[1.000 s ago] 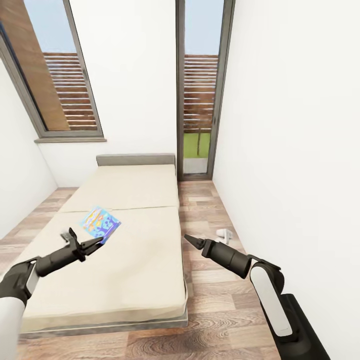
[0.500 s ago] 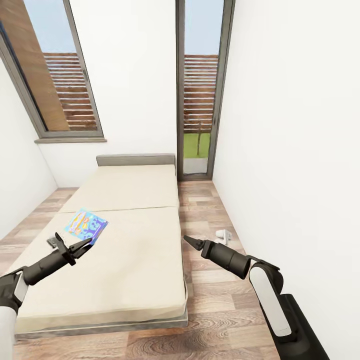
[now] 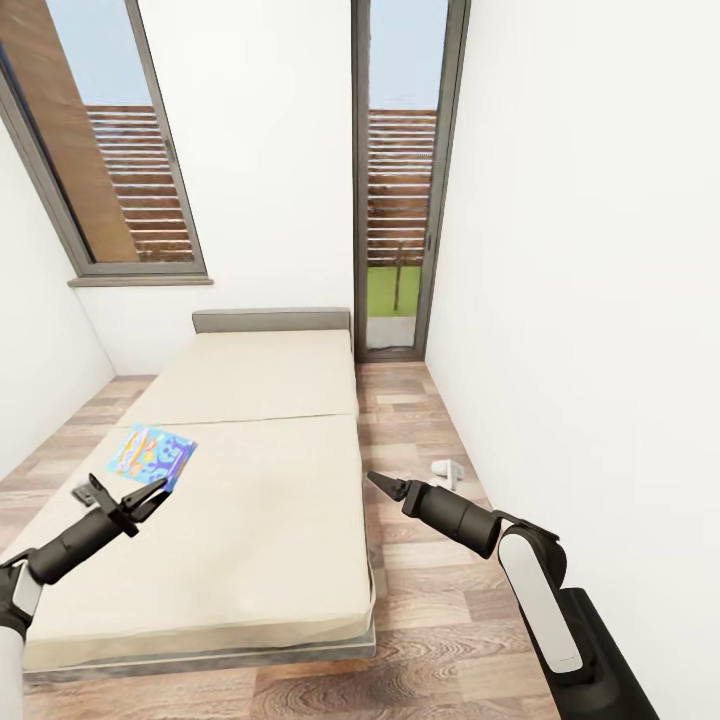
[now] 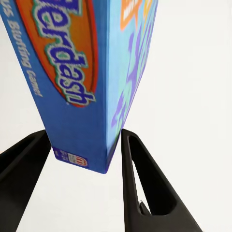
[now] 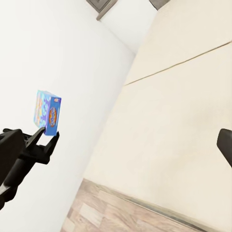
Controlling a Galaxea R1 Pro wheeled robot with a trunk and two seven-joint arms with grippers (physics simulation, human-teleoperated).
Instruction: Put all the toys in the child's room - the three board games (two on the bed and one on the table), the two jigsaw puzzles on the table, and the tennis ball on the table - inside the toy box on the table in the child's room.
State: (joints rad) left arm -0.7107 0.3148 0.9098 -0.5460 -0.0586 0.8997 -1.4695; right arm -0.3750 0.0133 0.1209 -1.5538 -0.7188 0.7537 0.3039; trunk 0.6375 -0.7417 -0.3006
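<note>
At the lower left of the head view, the left gripper (image 3: 150,492) is clamped on a corner of the blue board game (image 3: 151,455), holding it above the bed (image 3: 270,500). At lower centre-right, the right gripper (image 3: 374,482) hangs empty over the plank floor (image 3: 420,620), fingers wide open.
</note>
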